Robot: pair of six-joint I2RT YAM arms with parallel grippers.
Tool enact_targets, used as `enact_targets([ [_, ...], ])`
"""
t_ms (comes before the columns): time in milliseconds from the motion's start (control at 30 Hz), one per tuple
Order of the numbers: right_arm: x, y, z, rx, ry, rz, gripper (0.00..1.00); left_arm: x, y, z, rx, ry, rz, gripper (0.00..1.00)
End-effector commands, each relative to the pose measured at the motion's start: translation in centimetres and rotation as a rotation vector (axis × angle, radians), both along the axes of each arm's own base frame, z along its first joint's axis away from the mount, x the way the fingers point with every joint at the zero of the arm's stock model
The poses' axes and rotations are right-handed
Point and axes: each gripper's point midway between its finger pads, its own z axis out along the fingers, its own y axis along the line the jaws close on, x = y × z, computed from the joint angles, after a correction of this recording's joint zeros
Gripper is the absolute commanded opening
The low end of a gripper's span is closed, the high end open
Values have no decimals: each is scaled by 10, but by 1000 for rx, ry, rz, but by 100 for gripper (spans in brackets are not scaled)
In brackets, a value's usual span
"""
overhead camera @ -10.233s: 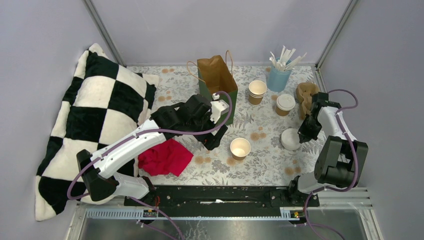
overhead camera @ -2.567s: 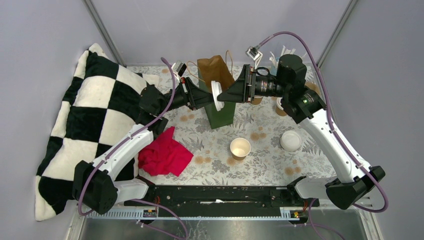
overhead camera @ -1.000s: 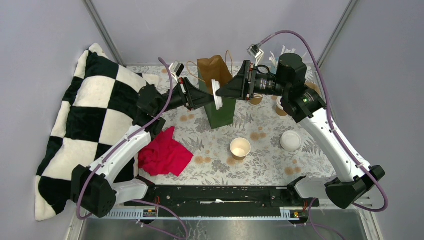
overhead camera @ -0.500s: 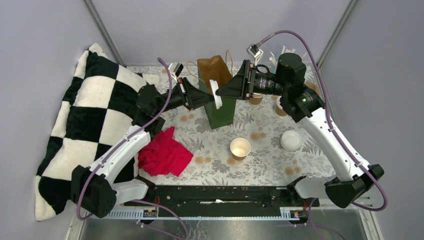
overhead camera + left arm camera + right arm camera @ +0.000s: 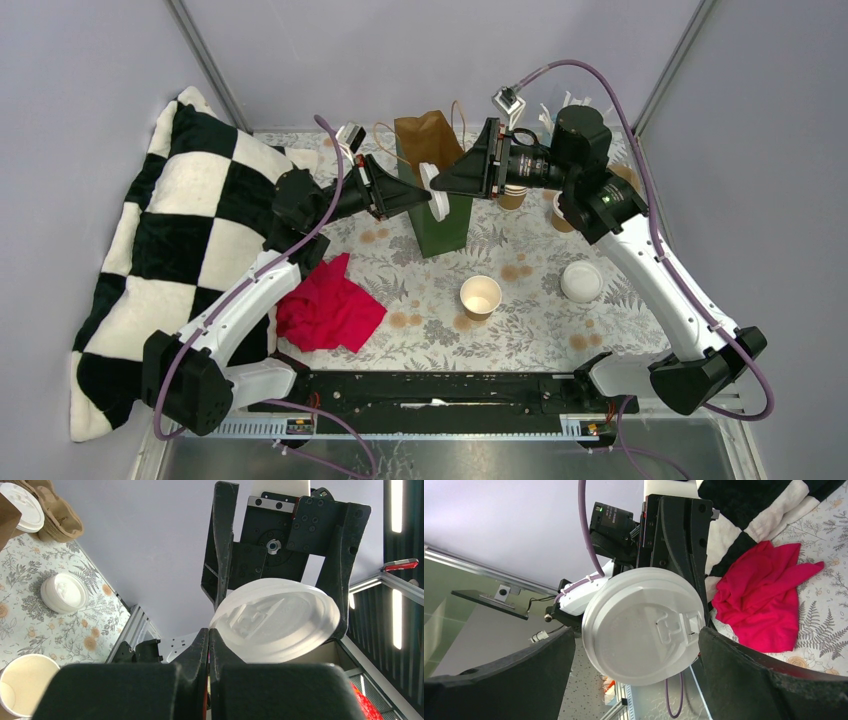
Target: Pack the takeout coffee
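Observation:
A round white plastic lid (image 5: 436, 190) hangs in the air over the tall green bag (image 5: 442, 222). My left gripper (image 5: 424, 191) is shut and pinches the lid's rim (image 5: 275, 620) at its fingertips. My right gripper (image 5: 445, 186) faces it from the other side, open, its fingers (image 5: 734, 675) standing on either side of the lid (image 5: 639, 625). An open tan cup (image 5: 480, 296), cream inside, stands on the table in front of the bag. A lidded tan cup (image 5: 19, 500) stands at the back right, mostly hidden under my right arm in the top view.
A second white lid (image 5: 581, 280) lies on the flowered table at the right. A red cloth (image 5: 330, 312) lies at the front left beside the black-and-white checked pillow (image 5: 190, 230). A brown pulp carrier (image 5: 60, 515) sits in the far right corner, to the right of a stack of cups (image 5: 514, 198).
Both arms have risen and come together over the bag. The lid has tipped a little between the grippers. The right fingers have spread wide from shut.

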Motion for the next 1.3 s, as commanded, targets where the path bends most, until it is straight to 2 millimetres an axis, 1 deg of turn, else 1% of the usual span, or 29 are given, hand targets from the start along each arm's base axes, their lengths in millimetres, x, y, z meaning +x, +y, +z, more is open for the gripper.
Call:
enact_targets([
  [0,-3,4,-2,7,-5,34,100,-10,3,31,-60,-109,-12,0],
  [200,-3,1,-3,-8,-14,6,100,-12,4,31,-78,-114,-18,0],
  [333,-7,-3,6,3,-45,1,100,-14,7,32,-119,-112,-33,0],
  [467,-12,-7,11,8,-59,-1,100,-17,9,38,-153,-133,-53,0],
  [667,-14,-2,20,54,-58,41,100,-21,8,41,-164,-147,-92,0],
  [833,-16,1,23,82,-49,72,100,-21,7,41,-157,-148,-101,0],
  [867,-19,0,26,92,-57,83,100,-21,7,40,-154,-147,-100,0],
  [933,-25,-3,39,127,-106,92,100,-20,7,38,-147,-148,-97,0],
  [1000,-30,-6,46,139,-138,86,100,-19,6,38,-144,-149,-92,0],
  [1067,-30,-8,45,132,-144,69,100,-17,5,37,-142,-146,-95,0],
  [1167,-28,-7,37,121,-111,64,100,-18,6,38,-154,-150,-101,0],
  [1267,-33,-9,44,144,-141,69,100,-17,5,36,-146,-150,-102,0],
])
